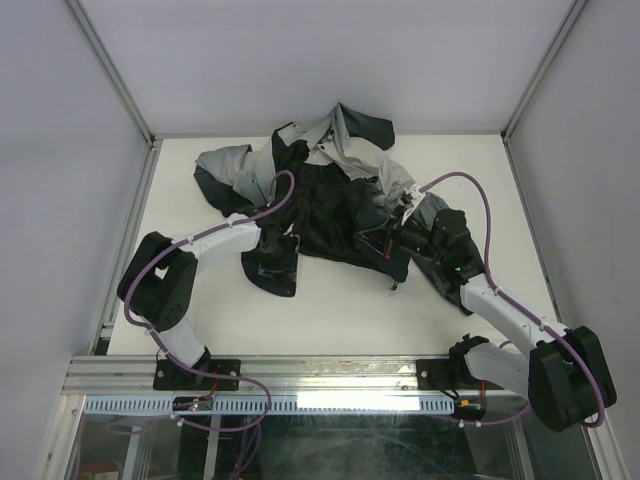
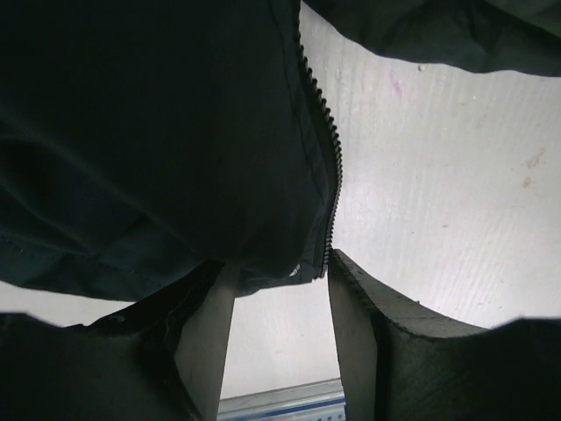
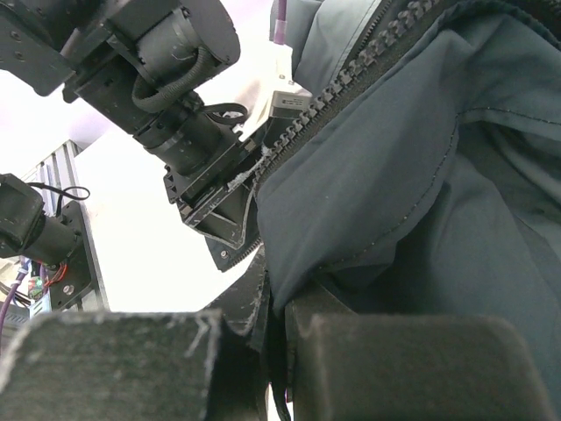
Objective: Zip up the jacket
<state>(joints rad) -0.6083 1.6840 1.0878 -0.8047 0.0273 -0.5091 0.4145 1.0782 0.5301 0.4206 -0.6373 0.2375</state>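
The jacket (image 1: 330, 215) lies crumpled and open on the white table, grey at the back and dark toward me. My left gripper (image 1: 274, 256) sits at its lower left hem. In the left wrist view the jaws (image 2: 279, 267) stand apart, and the hem corner (image 2: 263, 263) with its zipper teeth (image 2: 329, 140) lies across the fingertips. My right gripper (image 1: 393, 240) is at the right front edge. Its jaws (image 3: 279, 307) are shut on dark jacket fabric (image 3: 394, 158) beside the zipper line (image 3: 351, 83), where a small grey piece (image 3: 289, 103) sits.
The table (image 1: 330, 310) is walled by a white enclosure with metal posts. An aluminium rail (image 1: 330, 375) runs along the near edge. Purple cables (image 1: 480, 200) loop over both arms. The left arm's black wrist (image 3: 175, 132) shows close in the right wrist view.
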